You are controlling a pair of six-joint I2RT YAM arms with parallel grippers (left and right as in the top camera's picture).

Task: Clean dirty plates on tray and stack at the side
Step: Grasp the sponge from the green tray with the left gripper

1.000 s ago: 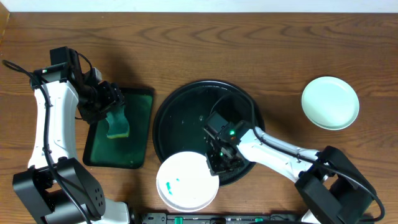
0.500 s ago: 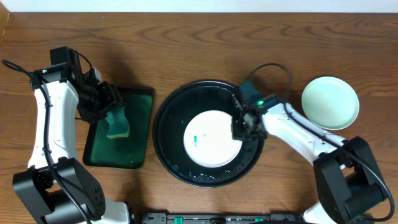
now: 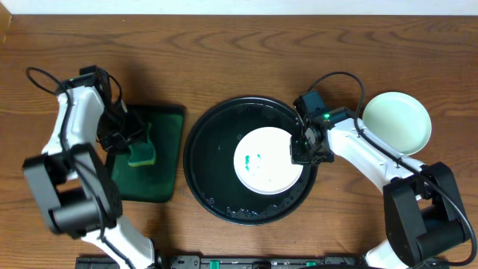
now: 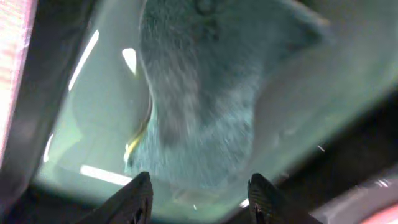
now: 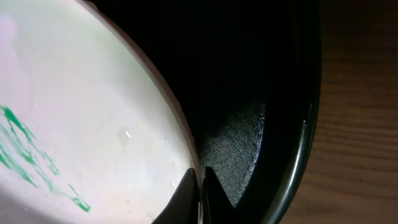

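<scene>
- The smeared plate has moved from the front edge of the table, where it overhung the rim of the black tray a second ago. It now lies flat inside that tray, toward its right side.
- The right gripper is pinched tight on the plate's right rim, as it was through the move. The green streaks face up.
- The left arm has swung lower over the small green tray near the table's left edge.
- The left gripper has narrowed, its jaws part-way apart above the sponge. They do not press on it yet.
- A clean plate sits on the table near its right edge, well apart from the black tray. I see no third plate.
- My reading is that the dirty plate is now placed and steadied for wiping. The next step is to grip the sponge firmly and carry it across to the streaks.
- The rim pinch is thin, so the plate may skid under the sponge.
</scene>
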